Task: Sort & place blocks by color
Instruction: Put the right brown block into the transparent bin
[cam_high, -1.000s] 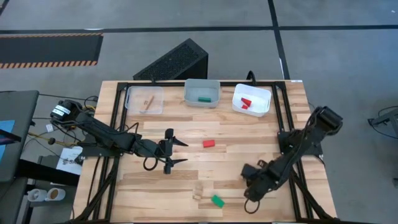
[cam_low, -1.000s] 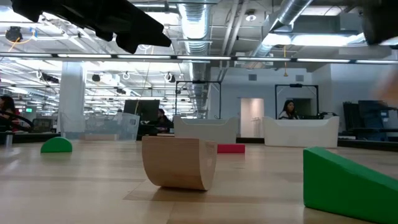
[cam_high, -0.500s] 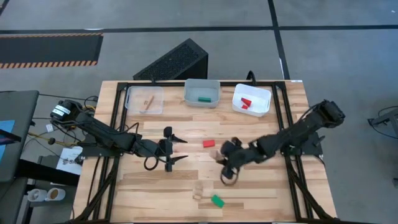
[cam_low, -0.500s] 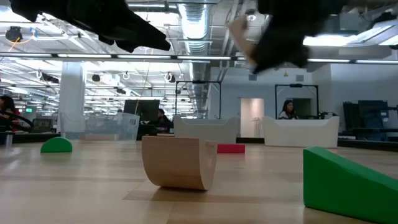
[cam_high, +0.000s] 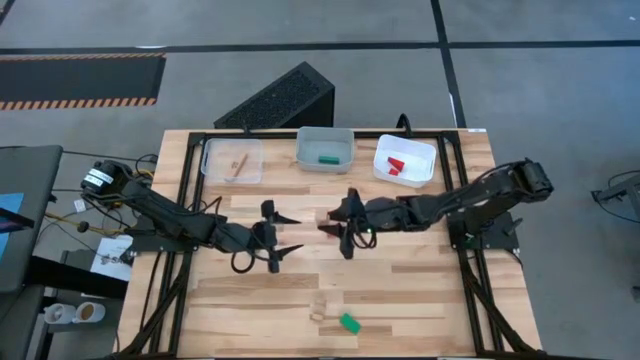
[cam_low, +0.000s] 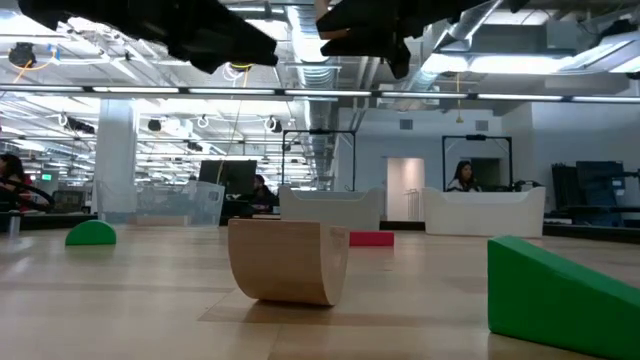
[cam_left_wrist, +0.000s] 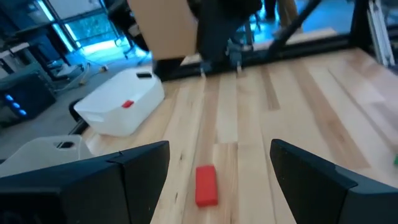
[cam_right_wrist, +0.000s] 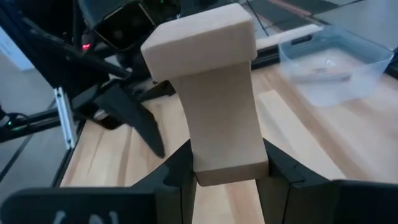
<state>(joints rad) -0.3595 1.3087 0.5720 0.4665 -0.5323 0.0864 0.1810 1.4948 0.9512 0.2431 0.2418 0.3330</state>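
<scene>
My right gripper (cam_high: 328, 226) hovers over the table's middle, shut on a light wood T-shaped block (cam_right_wrist: 211, 93). My left gripper (cam_high: 288, 235) stands open just left of it, fingers pointing toward it, nothing between them. A red block (cam_left_wrist: 206, 185) lies flat on the table ahead of the left fingers, under the right gripper. Near the front edge a light wood arch block (cam_high: 322, 305) rests on its curved back, with a green wedge (cam_high: 349, 322) beside it. A green half-round block (cam_low: 90, 233) sits flat side down at the left in the low view. My right gripper pinches the T-shaped block's narrow stem (cam_right_wrist: 227, 155) at its lower end between its two fingers (cam_right_wrist: 180, 171). The fingers come nearly level from the table's right. The block's wide head (cam_right_wrist: 199, 37) stands out beyond the fingertips, and the block is lifted clear of the table.
Along the far edge stand three trays: a clear one (cam_high: 213, 168) holding a light wood piece, a middle one (cam_high: 303, 155) holding a green block, and a white one (cam_high: 425, 165) holding red blocks. A black frame runs along the table's sides.
My right gripper has swung from the table's near right part up and toward the left, to the middle, carrying the light wood block. It has tipped from pointing down to nearly level. The blocks on the table have not moved.
</scene>
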